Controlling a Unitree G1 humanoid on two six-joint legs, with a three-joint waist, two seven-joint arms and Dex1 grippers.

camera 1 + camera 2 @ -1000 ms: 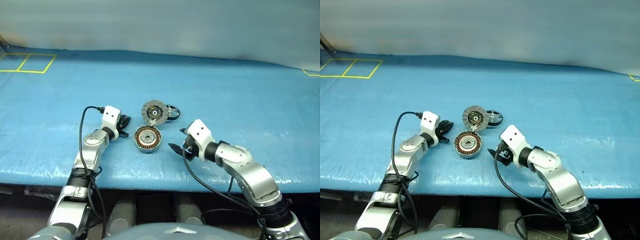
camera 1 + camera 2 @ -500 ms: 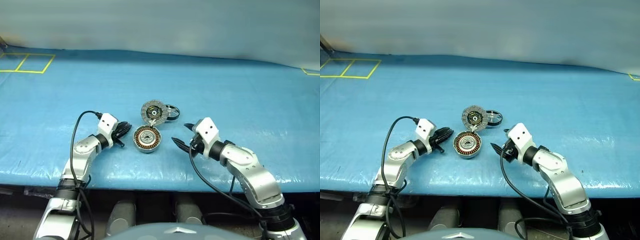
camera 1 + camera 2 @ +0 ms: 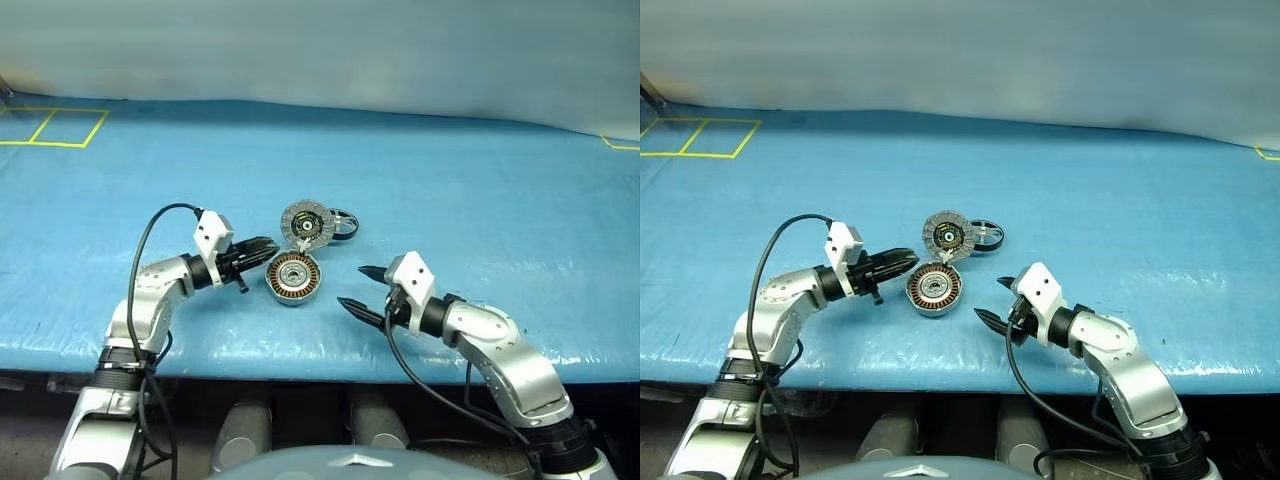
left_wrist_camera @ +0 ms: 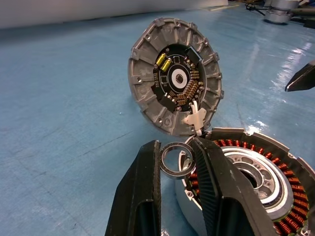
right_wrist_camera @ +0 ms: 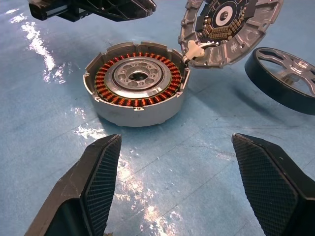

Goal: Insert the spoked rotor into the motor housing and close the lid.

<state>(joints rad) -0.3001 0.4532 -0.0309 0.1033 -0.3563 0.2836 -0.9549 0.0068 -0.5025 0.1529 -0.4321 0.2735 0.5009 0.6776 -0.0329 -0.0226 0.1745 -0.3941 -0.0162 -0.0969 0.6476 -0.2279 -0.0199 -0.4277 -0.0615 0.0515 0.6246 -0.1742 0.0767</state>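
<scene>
The motor housing sits open on the blue-sheeted bench, lid upright behind it; the spoked rotor lies just beyond, uninserted. The left gripper pinches a small metal ring; the right gripper, jaws wide, holds nothing. Yellow tape marks the bench's far corner.

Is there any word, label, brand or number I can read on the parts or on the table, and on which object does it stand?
No readable text.
The lid: its dark centre has yellow and copper parts; any print is too small to read.
The motor housing: no marking visible.
The spoked rotor: no marking visible.
The blue table: only yellow lines, no letters.
</scene>
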